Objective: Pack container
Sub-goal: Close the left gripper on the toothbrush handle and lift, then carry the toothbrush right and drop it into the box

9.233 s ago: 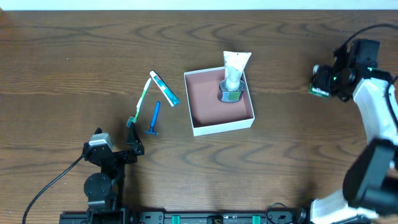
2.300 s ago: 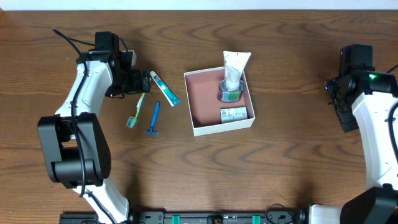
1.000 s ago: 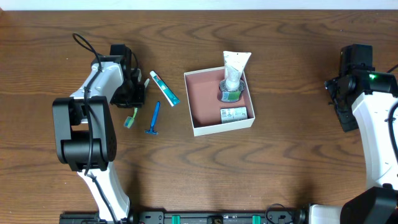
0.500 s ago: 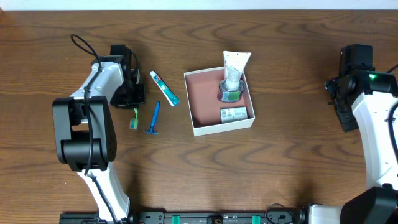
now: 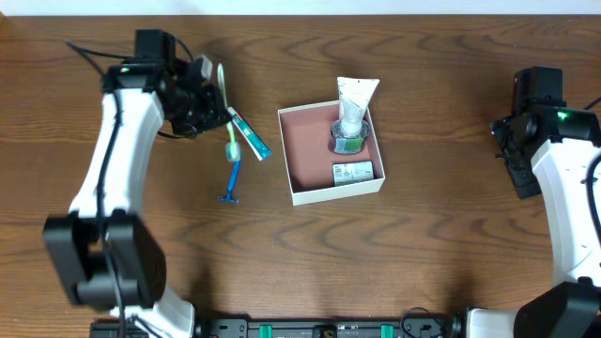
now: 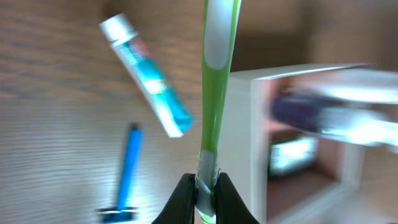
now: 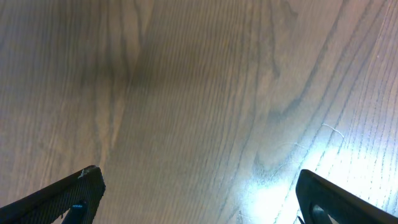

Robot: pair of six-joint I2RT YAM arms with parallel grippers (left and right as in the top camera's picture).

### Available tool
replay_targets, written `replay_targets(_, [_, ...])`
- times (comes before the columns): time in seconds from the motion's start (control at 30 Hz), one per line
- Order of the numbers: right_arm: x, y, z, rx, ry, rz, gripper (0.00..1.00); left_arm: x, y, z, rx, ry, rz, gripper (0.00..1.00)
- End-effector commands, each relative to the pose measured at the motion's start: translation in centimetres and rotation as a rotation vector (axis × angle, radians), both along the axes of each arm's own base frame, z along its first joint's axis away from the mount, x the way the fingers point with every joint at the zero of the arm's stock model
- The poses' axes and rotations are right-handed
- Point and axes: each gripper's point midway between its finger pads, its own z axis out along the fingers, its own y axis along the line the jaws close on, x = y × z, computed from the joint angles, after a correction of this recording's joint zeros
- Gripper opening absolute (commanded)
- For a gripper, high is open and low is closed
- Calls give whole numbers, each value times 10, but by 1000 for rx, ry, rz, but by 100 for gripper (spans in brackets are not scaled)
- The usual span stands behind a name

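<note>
L gripper (image 6: 203, 191) is clamping the green brush (image 6: 215, 93) near its middle, jaws pinched tight on it. It looks lifted off the table (image 5: 423, 263), w/ the rest of the brush pointing out on both sides of the fingers. R gripper (image 7: 199, 199) is sitting w/ fingers spread wide, holding nothing, over bare wood well apart from everything.

The box (image 5: 333, 195) is lying mid-table, between the two arms. Already in: a white tube (image 5: 355, 101), resting on the far wall and sticking out over the rim, & a small carton (image 5: 353, 172) near the front corner.

Approx halfway, I'm judging. Remaining to pack:
- brush: in hand, not yet over the box
- paste (image 5: 250, 134): lying on the wood near the box, on the L arm's side
- blue razor (image 5: 231, 178): lying on the wood on the same side
</note>
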Motion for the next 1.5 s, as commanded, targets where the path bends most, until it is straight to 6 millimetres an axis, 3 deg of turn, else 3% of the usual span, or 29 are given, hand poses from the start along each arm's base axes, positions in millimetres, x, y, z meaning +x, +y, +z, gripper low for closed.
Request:
replay_targets(0.0, [0, -4, 1, -15, 5, -1, 99, -9, -34, 46, -178, -49, -23, 6])
replay_targets(0.1, [0, -4, 1, -15, 5, -1, 99, -16, -52, 59, -192, -62, -42, 6])
replay_targets(0.2, [0, -4, 1, -15, 5, -1, 99, -22, -80, 58, -207, -46, -85, 6])
replay_targets(0.43, [0, -4, 1, -15, 5, -1, 99, -21, -137, 35, -168, -22, -125, 6])
replay_targets(0.67, [0, -4, 1, -15, 5, -1, 99, -28, -160, 3, -163, 90, -128, 6])
replay_targets(0.83, [0, -4, 1, -15, 5, -1, 99, -27, -164, -7, -163, 122, -113, 7])
replay_targets(0.87, [0, -4, 1, -15, 5, -1, 99, -26, -164, -7, -164, 122, -112, 15])
replay_targets(0.9, [0, -4, 1, -15, 5, -1, 99, -26, -164, -7, -164, 122, -112, 31])
replay_targets(1.0, [0, -4, 1, -15, 5, -1, 99, -27, -164, -7, -164, 123, -112, 50])
replay_targets(1.27, [0, -4, 1, -15, 5, -1, 99, -22, -159, -4, -178, 116, -100, 52])
replay_targets(1.47, [0, -4, 1, -15, 5, -1, 99, -7, -126, 18, -206, 52, -46, 52])
